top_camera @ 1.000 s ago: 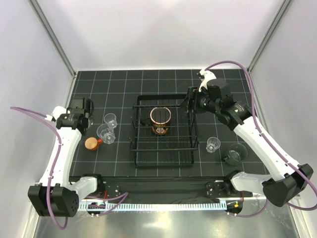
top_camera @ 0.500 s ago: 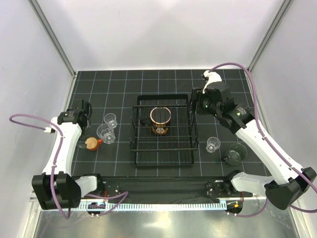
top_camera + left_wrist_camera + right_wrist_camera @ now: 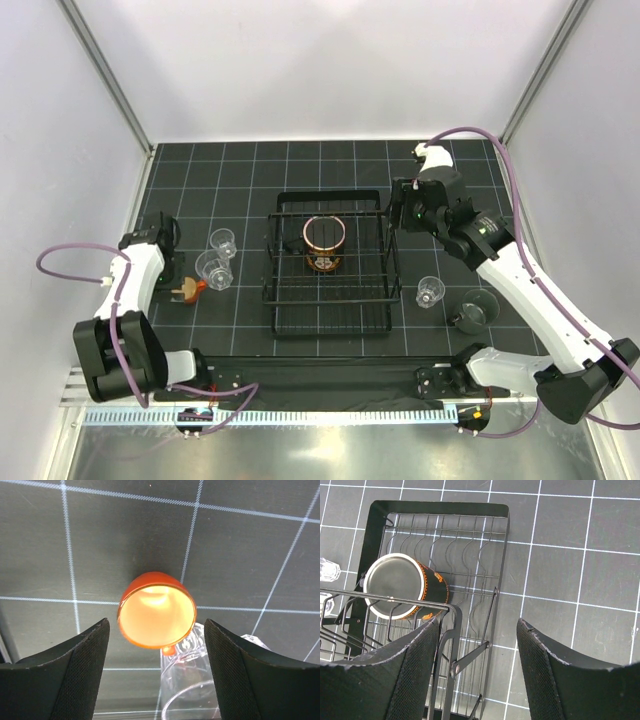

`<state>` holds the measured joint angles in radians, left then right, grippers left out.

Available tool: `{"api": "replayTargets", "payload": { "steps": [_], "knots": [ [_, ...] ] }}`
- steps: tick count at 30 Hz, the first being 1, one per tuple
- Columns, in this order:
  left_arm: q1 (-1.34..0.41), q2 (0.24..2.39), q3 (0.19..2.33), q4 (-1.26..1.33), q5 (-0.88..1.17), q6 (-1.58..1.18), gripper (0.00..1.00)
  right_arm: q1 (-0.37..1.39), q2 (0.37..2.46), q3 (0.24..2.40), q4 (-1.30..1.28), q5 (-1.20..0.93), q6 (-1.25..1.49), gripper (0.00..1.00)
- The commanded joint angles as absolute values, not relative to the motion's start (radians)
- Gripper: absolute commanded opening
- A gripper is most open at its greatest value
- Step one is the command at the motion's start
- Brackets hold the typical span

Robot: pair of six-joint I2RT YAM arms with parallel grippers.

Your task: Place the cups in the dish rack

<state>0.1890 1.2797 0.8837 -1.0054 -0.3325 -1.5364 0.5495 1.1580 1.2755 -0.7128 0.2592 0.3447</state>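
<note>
The black wire dish rack [image 3: 282,300] stands mid-table and holds the large dark patterned mug [image 3: 324,243], which stands upside down. The small orange cup [image 3: 188,290] sits left of the rack, with two clear cups [image 3: 213,268] [image 3: 222,241] beside it. My left gripper [image 3: 163,236] is open and empty above the orange cup [image 3: 156,610], with a clear cup [image 3: 195,690] beside it [image 3: 60,675]. My right gripper [image 3: 402,214] is open and empty over the rack's far right corner [image 3: 495,510]. The mug [image 3: 402,587] shows below it. A third clear cup [image 3: 430,292] and the grey-green cup [image 3: 476,310] sit right of the rack.
The black gridded mat [image 3: 250,160] covers the table, with white walls behind and metal frame posts [image 3: 110,85] at both sides. A purple cable [image 3: 60,255] loops out left of the left arm.
My left arm has moved down and its gripper now hangs over the orange cup. My right gripper has moved slightly right, off the rack's inside. The cups have stayed put.
</note>
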Motion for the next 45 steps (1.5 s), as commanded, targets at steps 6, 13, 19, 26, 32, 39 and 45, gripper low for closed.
{"api": "replayTargets", "payload": {
  "steps": [6,13,19,26,32,39,45],
  "knots": [
    [0.213,1.379,0.877,-0.931,-0.264,-1.592,0.72,0.548,1.147,1.322,-0.707,0.307,0.328,0.65],
    [0.215,1.394,0.92,-0.989,-0.301,-1.6,0.7,0.549,1.16,1.321,-0.706,0.322,0.324,0.65],
    [0.213,1.313,0.902,-1.051,-0.292,-1.612,0.73,0.548,1.161,1.322,-0.709,0.313,0.325,0.65],
    [0.213,1.198,0.925,-1.071,-0.307,-1.609,0.86,0.548,1.157,1.333,-0.715,0.288,0.318,0.66],
    [0.213,1.256,0.954,-1.025,-0.291,-1.6,0.81,0.546,1.141,1.345,-0.726,0.281,0.302,0.66],
    [0.215,1.38,1.017,-1.037,-0.301,-1.617,0.75,0.546,1.086,1.335,-0.706,0.261,0.273,0.66],
    [0.216,1.436,0.985,-0.997,-0.305,-1.646,0.73,0.548,1.086,1.342,-0.709,0.262,0.268,0.66]
  ]
}}
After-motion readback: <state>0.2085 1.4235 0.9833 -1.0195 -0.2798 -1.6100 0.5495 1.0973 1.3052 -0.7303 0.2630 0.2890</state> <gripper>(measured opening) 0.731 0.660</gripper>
